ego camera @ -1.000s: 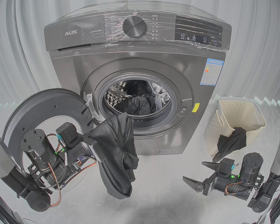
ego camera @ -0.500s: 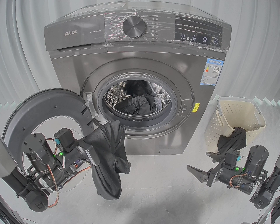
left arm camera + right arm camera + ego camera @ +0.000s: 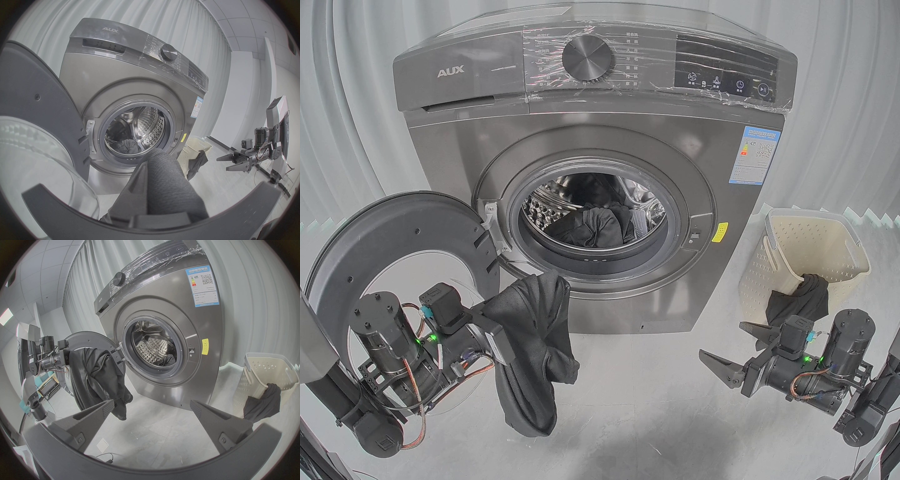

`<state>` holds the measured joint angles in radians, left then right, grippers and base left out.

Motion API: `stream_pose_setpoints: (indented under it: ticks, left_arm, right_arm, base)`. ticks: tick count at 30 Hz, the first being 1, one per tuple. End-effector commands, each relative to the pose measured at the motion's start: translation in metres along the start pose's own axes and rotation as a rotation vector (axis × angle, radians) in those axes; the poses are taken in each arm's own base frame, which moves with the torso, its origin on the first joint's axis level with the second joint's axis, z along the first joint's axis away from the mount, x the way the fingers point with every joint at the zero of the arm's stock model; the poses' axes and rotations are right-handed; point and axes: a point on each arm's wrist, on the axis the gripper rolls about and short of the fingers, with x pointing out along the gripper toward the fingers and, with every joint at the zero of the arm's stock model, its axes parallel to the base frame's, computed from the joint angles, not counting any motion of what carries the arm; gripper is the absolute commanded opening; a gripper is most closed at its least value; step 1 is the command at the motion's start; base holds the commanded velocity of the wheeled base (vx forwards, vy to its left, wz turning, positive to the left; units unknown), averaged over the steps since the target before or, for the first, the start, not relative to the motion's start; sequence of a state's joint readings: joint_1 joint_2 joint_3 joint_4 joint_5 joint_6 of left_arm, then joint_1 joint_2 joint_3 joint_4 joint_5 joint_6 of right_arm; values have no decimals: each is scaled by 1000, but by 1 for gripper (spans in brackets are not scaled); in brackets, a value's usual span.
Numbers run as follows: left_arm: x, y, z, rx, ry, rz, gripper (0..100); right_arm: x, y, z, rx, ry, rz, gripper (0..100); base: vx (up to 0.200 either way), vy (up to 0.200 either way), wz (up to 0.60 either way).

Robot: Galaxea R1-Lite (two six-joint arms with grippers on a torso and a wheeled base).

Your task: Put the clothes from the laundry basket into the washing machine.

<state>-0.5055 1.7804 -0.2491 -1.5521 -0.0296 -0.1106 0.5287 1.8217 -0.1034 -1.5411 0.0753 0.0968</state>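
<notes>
My left gripper (image 3: 500, 337) is shut on a black garment (image 3: 534, 350) that hangs in folds below and left of the washing machine's (image 3: 587, 125) open drum (image 3: 594, 219). The garment (image 3: 168, 187) drapes over that gripper's fingers in the left wrist view. Dark clothes (image 3: 594, 226) lie inside the drum. At the right, the cream laundry basket (image 3: 800, 250) holds another black garment (image 3: 800, 303) spilling over its front rim. My right gripper (image 3: 731, 353) hangs open just below and left of the basket, with nothing between its fingers (image 3: 218, 424).
The round machine door (image 3: 394, 250) stands swung open at the left, right behind my left arm. Bare grey floor (image 3: 650, 400) lies in front of the machine, between the two arms. Pale curtains hang behind.
My left gripper with the black garment has dropped and pulled back left from the drum's rim. My right gripper has risen a little toward the basket, still open.
</notes>
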Motion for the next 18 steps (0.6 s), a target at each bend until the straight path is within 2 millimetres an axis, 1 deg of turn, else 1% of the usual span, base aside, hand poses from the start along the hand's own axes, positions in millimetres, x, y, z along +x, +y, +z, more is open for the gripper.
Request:
stream_pose_setpoints:
  ticks: [1,9,15,18]
  left_arm:
    - [1,0,0,2,1,-2,0]
    - [0,-3,-2,1,10,-15,0]
    - [1,-5,-4,6,18,-20,0]
    - [2,-7,-6,5,23,-22,0]
  right_arm:
    - [1,1,-1,1,3,3,100]
    - [2,1,-3,1,12,7,100]
    - [2,2,-3,-1,16,9,100]
    - [2,2,-3,-2,14,11,100]
  base:
    - [0,0,0]
    - [0,0,0]
    - [200,0,0]
    - [0,0,0]
